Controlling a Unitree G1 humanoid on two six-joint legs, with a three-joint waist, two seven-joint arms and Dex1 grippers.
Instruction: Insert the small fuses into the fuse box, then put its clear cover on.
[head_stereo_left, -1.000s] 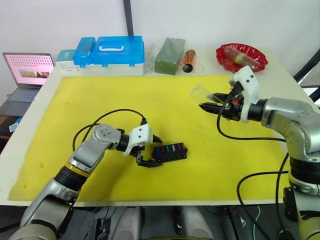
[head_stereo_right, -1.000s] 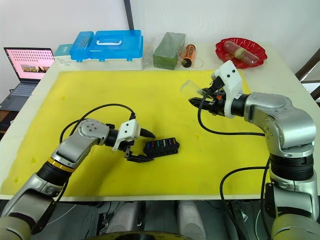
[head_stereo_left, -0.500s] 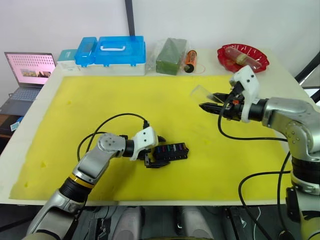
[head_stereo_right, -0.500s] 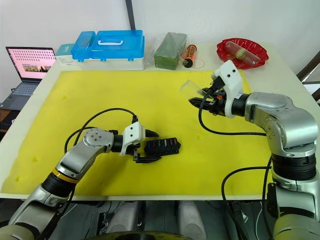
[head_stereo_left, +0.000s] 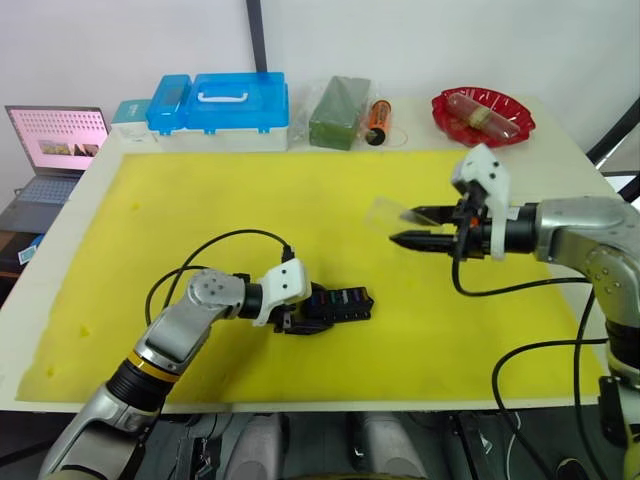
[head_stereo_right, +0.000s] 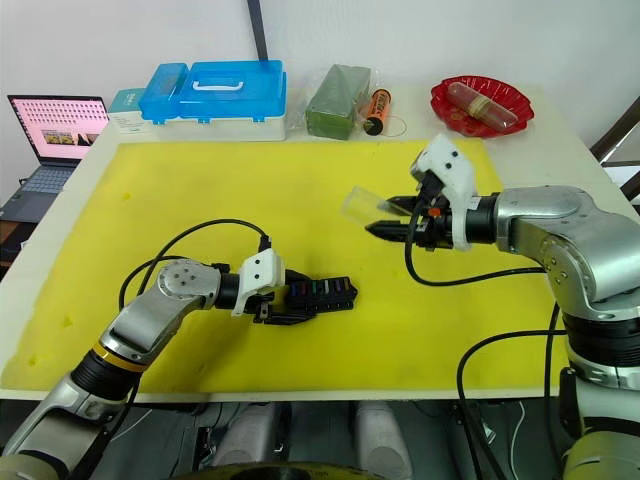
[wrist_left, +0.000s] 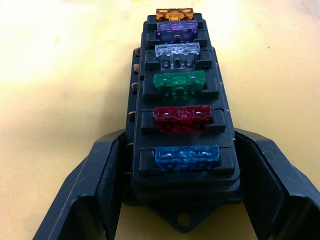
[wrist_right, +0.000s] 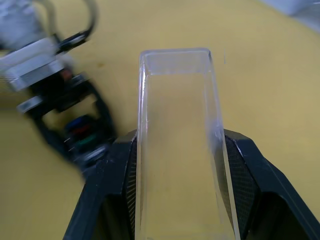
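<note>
The black ridged fuse box (wrist_left: 183, 115) lies near the desk's front on the yellow mat (head_stereo_left: 200, 200), holding six translucent fuses (wrist_left: 179, 86), left tool (wrist_left: 182, 200) clamped on it. The right tool (wrist_right: 177, 195) grips the clear cover (wrist_right: 177, 145) above the mat, further right.

Left arm is reaching forward low over the mat, elbow bent, its left gripper (head_stereo_left: 300, 318) closing both black fingers (wrist_left: 100, 185) on the near end of the fuse box (wrist_left: 182, 115). Right arm is extending inward, raised; right gripper (head_stereo_left: 398, 226) is clamping the clear cover (wrist_right: 177, 145) between its fingers.
</note>
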